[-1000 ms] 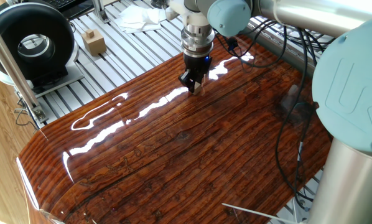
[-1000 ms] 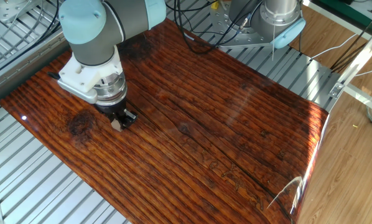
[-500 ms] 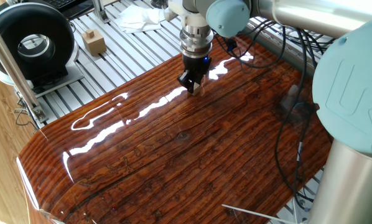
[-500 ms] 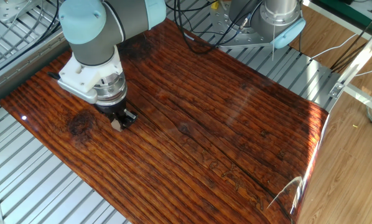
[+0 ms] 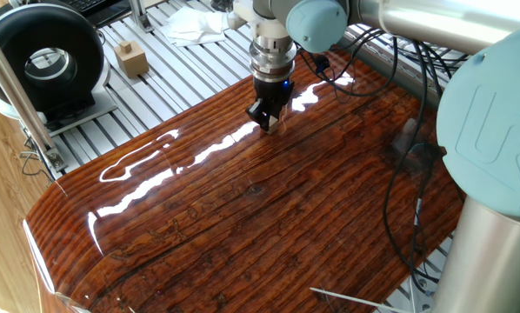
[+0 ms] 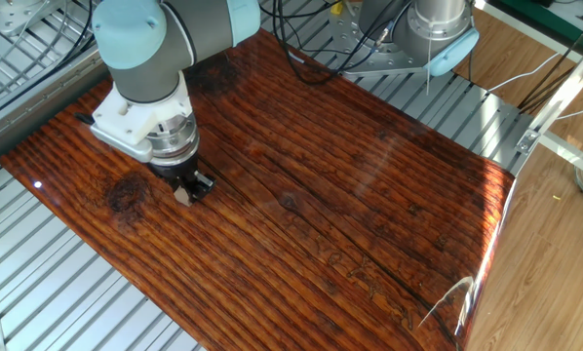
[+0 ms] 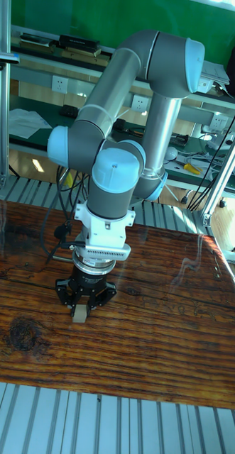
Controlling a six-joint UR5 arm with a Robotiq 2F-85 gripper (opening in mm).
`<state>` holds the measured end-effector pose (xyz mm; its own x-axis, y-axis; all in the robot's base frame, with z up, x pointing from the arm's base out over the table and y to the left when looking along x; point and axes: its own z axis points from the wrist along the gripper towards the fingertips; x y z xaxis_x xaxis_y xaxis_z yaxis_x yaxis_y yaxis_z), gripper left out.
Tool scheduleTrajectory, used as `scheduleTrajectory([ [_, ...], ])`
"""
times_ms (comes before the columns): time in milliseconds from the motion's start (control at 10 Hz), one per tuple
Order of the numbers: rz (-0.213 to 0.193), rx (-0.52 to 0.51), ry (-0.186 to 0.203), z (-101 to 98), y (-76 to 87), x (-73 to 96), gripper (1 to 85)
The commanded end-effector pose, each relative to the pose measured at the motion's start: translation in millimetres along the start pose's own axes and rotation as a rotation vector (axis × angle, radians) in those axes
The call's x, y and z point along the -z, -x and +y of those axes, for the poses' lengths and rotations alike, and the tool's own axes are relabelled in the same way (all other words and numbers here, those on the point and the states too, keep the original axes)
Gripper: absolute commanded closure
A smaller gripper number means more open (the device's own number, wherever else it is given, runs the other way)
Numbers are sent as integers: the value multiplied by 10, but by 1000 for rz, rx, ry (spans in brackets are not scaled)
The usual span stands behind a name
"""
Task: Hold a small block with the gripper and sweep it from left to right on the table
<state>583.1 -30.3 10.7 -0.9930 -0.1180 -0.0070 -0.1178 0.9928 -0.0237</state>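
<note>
The gripper (image 5: 268,119) points straight down at the far side of the glossy reddish-brown table (image 5: 243,217). It is shut on the small block (image 5: 274,125), a tiny pale beige cube. The block (image 6: 182,195) pokes out below the black fingers and rests on or just above the table (image 6: 350,214), near its left end in the other fixed view. From the tall fixed view the gripper (image 7: 82,305) grips the block (image 7: 79,314) at the board's left part, close to a dark knot in the table (image 7: 167,333).
A larger tan block (image 5: 131,59), a black round device (image 5: 47,56) and a white cloth (image 5: 195,26) lie on the ribbed aluminium frame beyond the board. Black cables (image 5: 399,148) trail across the board's right side beside the arm's base (image 5: 495,174).
The gripper with the block has shifted a few pixels to the left in one fixed view; the other fixed view shows no visible change.
</note>
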Motion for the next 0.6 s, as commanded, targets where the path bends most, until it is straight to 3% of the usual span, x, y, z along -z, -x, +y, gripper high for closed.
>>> scheduleTrajectory([
  [0,-2,-14,7,36,16,15,847],
  [500,-1,-19,7,56,20,19,847],
])
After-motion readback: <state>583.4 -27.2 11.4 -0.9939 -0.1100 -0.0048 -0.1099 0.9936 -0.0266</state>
